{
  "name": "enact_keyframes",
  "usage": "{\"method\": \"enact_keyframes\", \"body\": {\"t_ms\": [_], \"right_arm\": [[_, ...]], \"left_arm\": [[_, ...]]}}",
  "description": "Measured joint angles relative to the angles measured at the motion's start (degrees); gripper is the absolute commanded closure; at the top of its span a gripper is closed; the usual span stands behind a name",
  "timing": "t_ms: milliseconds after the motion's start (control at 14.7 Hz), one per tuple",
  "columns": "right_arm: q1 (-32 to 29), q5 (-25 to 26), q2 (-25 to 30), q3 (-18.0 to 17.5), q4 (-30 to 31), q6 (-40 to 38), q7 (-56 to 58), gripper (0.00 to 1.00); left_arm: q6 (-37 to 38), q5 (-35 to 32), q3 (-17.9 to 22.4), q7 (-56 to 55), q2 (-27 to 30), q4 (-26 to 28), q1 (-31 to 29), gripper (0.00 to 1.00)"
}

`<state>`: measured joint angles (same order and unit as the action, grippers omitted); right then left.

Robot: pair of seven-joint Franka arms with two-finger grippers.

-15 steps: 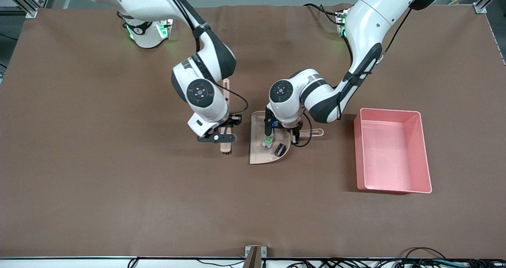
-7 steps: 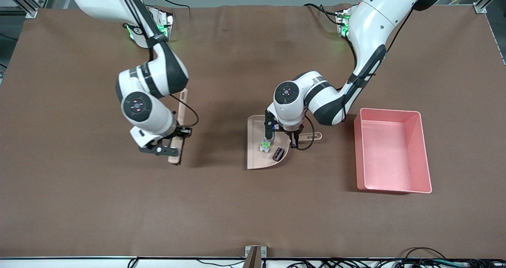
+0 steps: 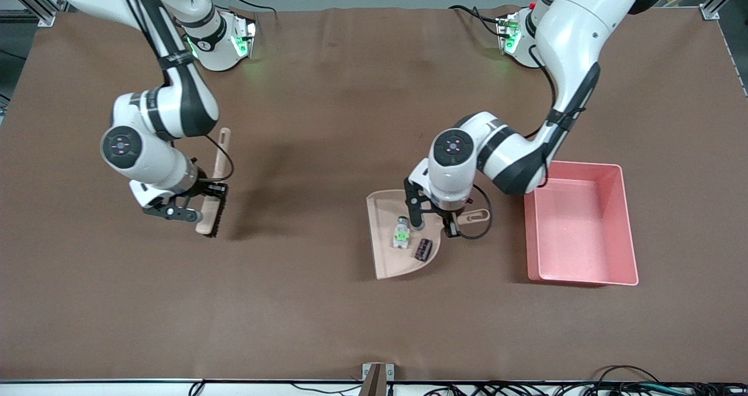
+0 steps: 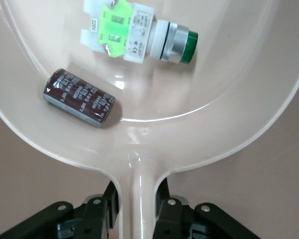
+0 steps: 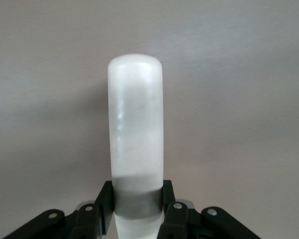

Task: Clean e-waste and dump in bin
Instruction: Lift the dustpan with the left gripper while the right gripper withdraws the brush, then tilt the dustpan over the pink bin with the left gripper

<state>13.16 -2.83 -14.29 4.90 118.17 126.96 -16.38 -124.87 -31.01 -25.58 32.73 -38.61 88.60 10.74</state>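
Brown cloth covers the whole desk [image 3: 327, 314], and we see wide bare stretches toward the front camera and between the two arms. The pink bin [image 3: 625, 226] sits toward the left arm's end, its walls low and its inside bare. Just beside it, apart from its wall, is the beige dustpan [image 3: 385, 256], whose handle points at the bin. Our left pincer [image 3: 433, 223] is pinching that handle; in the left wrist view the dark fingers [image 4: 167, 211] press on both sides of it. Both pieces of e-waste lie in the pan: the whitish part [image 3: 400, 236] with the green spot, and the dark block [image 3: 423, 249] close beside it, not touching. Nothing stands between pan and bin except the left arm's own wrist and cable. Well apart, toward the right arm's end, our right pincer [image 3: 188, 200] is clamped on a brush [image 3: 213, 200] over open cloth.
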Motion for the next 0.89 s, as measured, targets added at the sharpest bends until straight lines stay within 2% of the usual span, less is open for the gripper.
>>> {"method": "enact_keyframes", "body": {"t_ms": [204, 409, 613, 885], "right_arm": [[-5.4, 0.0, 0.4, 0.0, 2.7, 3.2, 8.2, 0.99], [-9.3, 0.0, 0.5, 0.0, 7.3, 11.0, 15.3, 0.99], [-9.7, 0.0, 0.5, -0.3, 11.5, 18.1, 16.9, 0.99], [-9.7, 0.0, 0.2, -0.6, 13.5, 20.1, 16.9, 0.99]], "left_arm": [[0.0, 0.0, 0.2, 0.0, 0.5, -1.3, -4.1, 0.91], [0.2, 0.0, 0.4, 1.2, 2.0, -3.1, -10.9, 0.91], [0.4, 0.0, 0.3, 2.7, 5.2, -4.8, -16.8, 0.91], [1.7, 1.4, 0.1, 3.9, 7.3, -6.3, -23.5, 0.91]]}}
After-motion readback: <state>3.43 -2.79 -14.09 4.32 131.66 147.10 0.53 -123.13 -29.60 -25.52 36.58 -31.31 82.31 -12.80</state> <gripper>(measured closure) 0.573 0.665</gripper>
